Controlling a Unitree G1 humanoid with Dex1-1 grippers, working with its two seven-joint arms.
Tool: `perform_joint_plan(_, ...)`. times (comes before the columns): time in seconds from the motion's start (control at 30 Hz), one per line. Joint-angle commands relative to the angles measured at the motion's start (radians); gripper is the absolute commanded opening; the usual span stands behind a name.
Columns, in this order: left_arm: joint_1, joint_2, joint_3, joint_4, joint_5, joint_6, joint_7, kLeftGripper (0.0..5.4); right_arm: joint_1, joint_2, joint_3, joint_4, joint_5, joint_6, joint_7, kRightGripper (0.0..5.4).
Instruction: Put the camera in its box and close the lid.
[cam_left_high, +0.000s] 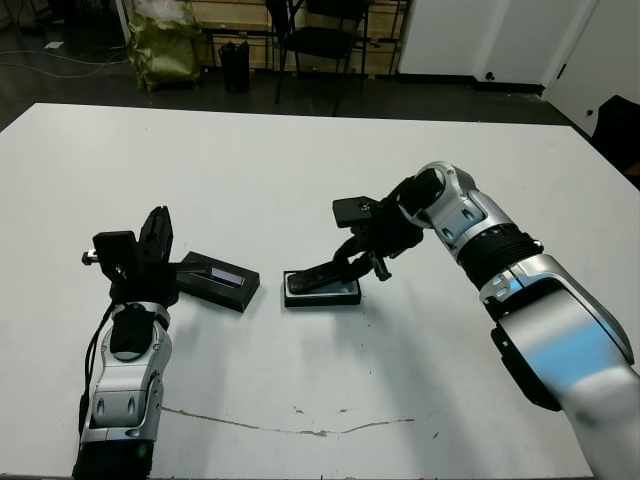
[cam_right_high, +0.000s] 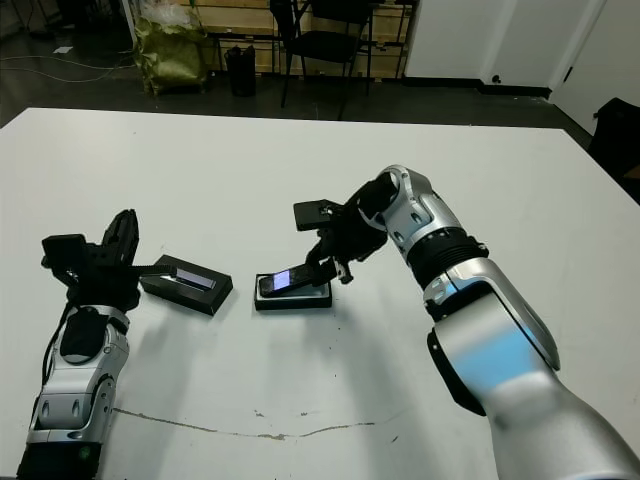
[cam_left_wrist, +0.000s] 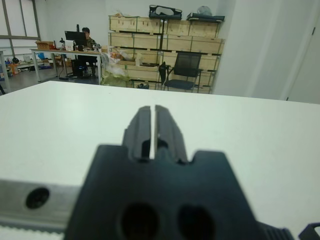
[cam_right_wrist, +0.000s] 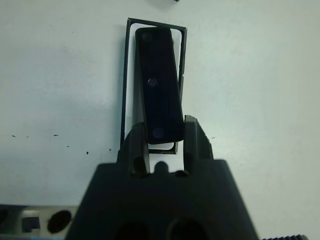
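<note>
Camera (cam_right_wrist: 159, 87) pinched at one end by right gripper (cam_right_wrist: 166, 142), far end apparently resting in the box (cam_right_high: 292, 296) (tilted). Lid (cam_left_high: 217, 280) lies beside left gripper (cam_left_wrist: 153, 127), fingers pressed together.

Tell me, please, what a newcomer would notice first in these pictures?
Most striking is the right gripper near the table's middle, shut on the camera, which lies tilted, one end in the white-lined box, the held end raised. On the robot's left, the lid with its pale stripe lies apart from the box, and the left gripper points up beside it, its fingers shut on nothing.
</note>
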Motion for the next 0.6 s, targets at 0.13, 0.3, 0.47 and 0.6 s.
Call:
perform_joint_plan(0.13, 0.006, 0.001, 0.001, 0.025, 0.005, -0.009, -0.002, 0.00, 0.010, 0.039, -0.010, 0.049, 0.028, -0.138, 0.044, 0.76)
perform_joint_plan(0.3, 0.007, 0.001, -0.001, 0.018, 0.012, 0.004, 0.006, 0.00, 0.000, 0.038, -0.012, 0.073, 0.023, -0.205, 0.052, 1.81)
perform_joint_plan(0.47, 0.007, -0.002, 0.001, 0.021, 0.006, 0.000, 0.004, 0.00, -0.016, 0.037, -0.005, 0.077, 0.008, -0.206, 0.046, 2.94)
perform_joint_plan(0.6, 0.008, -0.003, -0.001, 0.010, 0.011, 0.018, 0.012, 0.00, -0.023, 0.032, -0.013, 0.064, 0.012, -0.196, 0.036, 3.81)
